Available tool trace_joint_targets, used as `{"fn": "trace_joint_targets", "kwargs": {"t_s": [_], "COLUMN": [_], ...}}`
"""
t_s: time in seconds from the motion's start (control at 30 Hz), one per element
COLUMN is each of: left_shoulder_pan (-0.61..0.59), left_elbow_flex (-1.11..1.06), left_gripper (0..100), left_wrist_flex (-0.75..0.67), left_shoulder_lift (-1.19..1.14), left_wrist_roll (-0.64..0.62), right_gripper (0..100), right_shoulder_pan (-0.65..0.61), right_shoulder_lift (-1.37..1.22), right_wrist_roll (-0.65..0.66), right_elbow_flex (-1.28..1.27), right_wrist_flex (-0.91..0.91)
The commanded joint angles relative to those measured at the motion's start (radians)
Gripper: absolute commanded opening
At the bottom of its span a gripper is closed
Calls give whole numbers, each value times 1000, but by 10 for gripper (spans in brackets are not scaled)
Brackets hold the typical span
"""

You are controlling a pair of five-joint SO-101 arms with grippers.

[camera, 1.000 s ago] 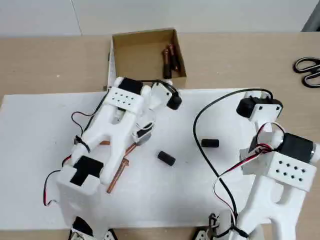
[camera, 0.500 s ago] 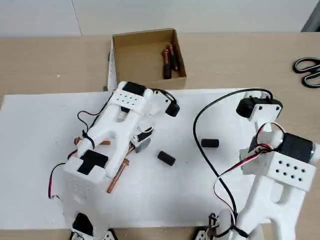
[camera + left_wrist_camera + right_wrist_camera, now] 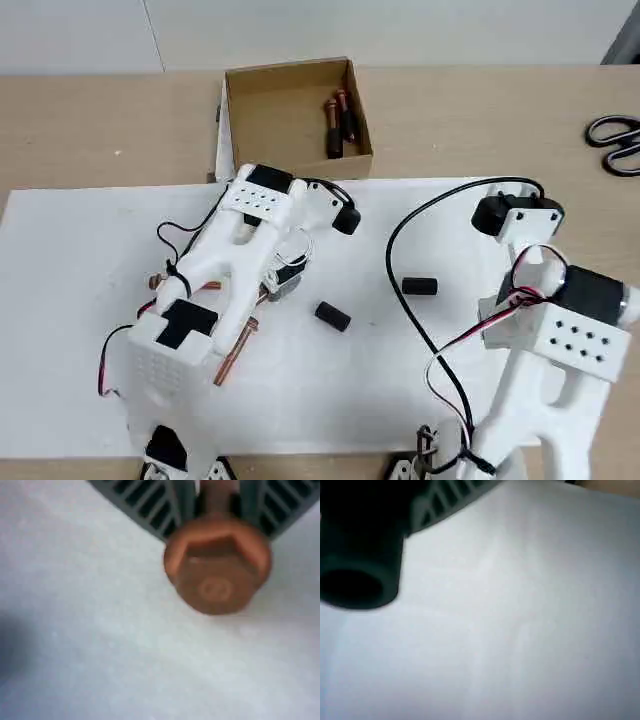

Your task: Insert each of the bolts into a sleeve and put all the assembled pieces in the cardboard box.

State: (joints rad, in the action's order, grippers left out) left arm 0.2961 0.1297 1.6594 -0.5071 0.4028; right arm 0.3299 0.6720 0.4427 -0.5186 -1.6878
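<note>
From above, the cardboard box (image 3: 285, 68) sits at the far side, with assembled pieces (image 3: 338, 122) against its right wall. On the white sheet (image 3: 80, 300), one loose sleeve (image 3: 333, 317) and a second loose sleeve (image 3: 420, 286) lie between the arms. A spare bolt (image 3: 235, 350) lies nearer, by the left arm.

At the left wrist, the left gripper (image 3: 216, 495) is clamped on a bolt (image 3: 217, 567) by its shank, low over the sheet.

At the right wrist, the right gripper (image 3: 380, 510) seems pinched on a held sleeve (image 3: 362, 565), though one jaw is hidden.

To insert cleanly, line the shank up with the bore first, then push slowly.
</note>
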Motion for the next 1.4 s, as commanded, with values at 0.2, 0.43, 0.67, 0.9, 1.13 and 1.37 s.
{"fn": "trace_joint_targets", "kwargs": {"t_s": [0.2,0.43,0.67,0.9,1.13,1.37], "left_shoulder_pan": [-11,-2,-18,-86,-190,-222], "left_elbow_flex": [308,355,257,205,117,-93], "left_gripper": [6,6,6,6,6,6], "left_wrist_flex": [95,95,95,74,72,-2], "left_shoulder_lift": [15,221,497,755,947,1201], "left_wrist_roll": [-184,-381,-436,-431,-433,-433], "right_gripper": [3,3,3,2,2,2], "right_shoulder_pan": [-13,-21,-21,-21,-18,-53], "right_shoulder_lift": [24,124,380,541,613,848], "right_wrist_roll": [-11,-9,14,150,150,-32], "right_elbow_flex": [11,52,49,48,-54,-305], "right_wrist_flex": [-35,-54,-50,-39,68,329]}}
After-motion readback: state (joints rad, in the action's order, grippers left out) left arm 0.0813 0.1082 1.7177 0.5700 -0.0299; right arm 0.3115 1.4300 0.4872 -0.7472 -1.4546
